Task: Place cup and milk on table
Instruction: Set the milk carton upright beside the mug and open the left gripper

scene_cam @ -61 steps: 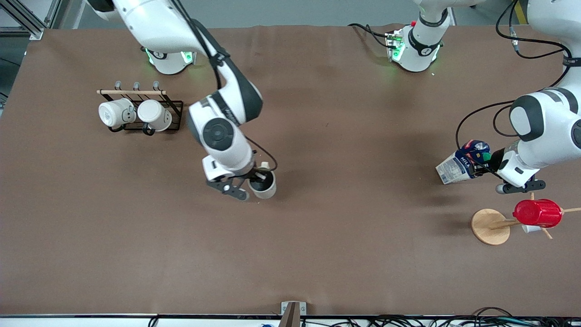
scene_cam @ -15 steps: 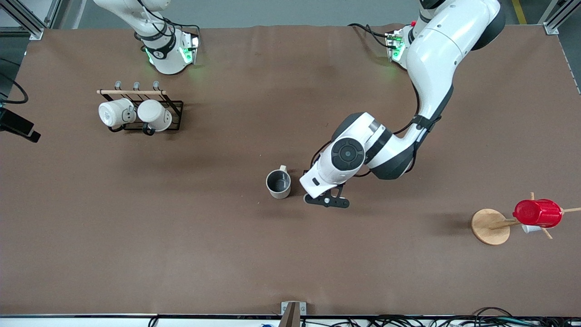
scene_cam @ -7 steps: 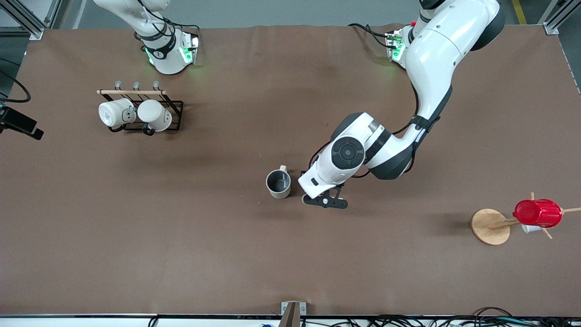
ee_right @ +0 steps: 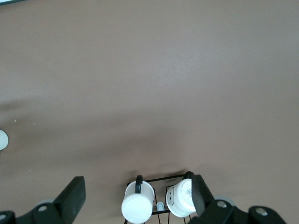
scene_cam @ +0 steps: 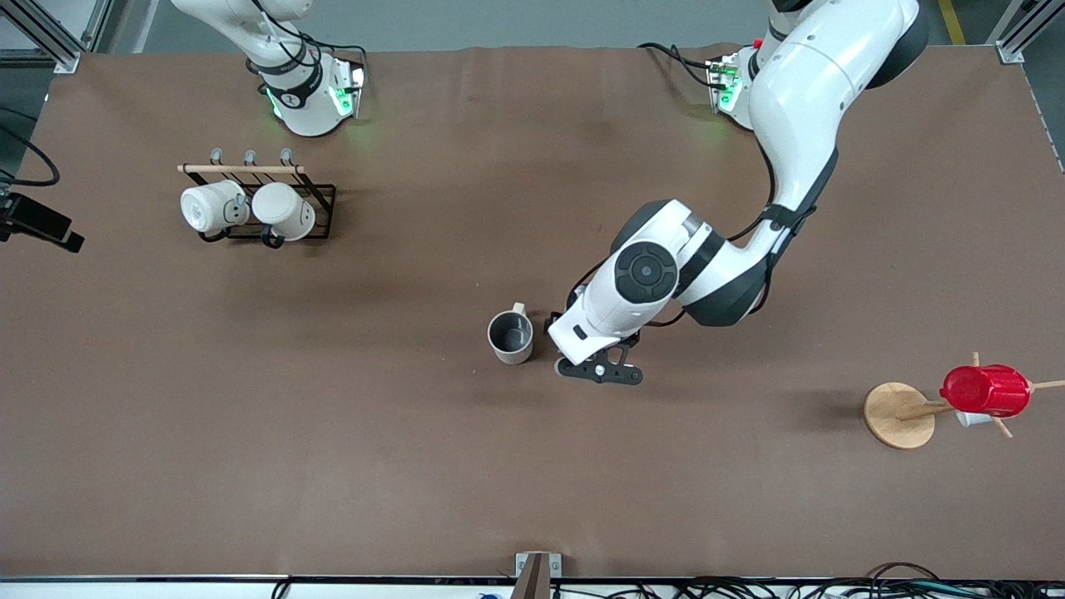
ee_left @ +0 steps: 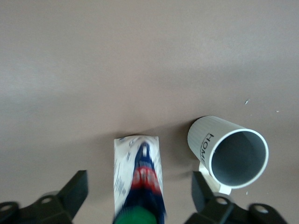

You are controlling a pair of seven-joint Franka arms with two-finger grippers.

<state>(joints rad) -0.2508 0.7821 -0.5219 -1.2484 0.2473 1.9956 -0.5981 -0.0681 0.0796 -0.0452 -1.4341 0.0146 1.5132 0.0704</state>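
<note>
The cup (scene_cam: 510, 337), off-white with a grey inside, stands upright on the brown table (scene_cam: 333, 466) near its middle. It also shows in the left wrist view (ee_left: 233, 151). The milk (ee_left: 138, 172) stands upright on the table right beside the cup, toward the left arm's end. In the front view it is hidden under the left hand. My left gripper (ee_left: 139, 189) is open, one finger on either side of the carton with a clear gap on both sides. My right gripper (ee_right: 136, 189) is open and empty, high over the mug rack.
A black wire rack (scene_cam: 320, 193) with two white mugs (scene_cam: 250, 210) stands toward the right arm's end; it also shows in the right wrist view (ee_right: 159, 179). A wooden mug tree (scene_cam: 897, 414) holding a red cup (scene_cam: 986, 389) stands toward the left arm's end.
The right arm has let go of the cup and drawn back. The left arm has carried the milk from near the mug tree to beside the cup. Its hand shifted slightly in the last half second.
</note>
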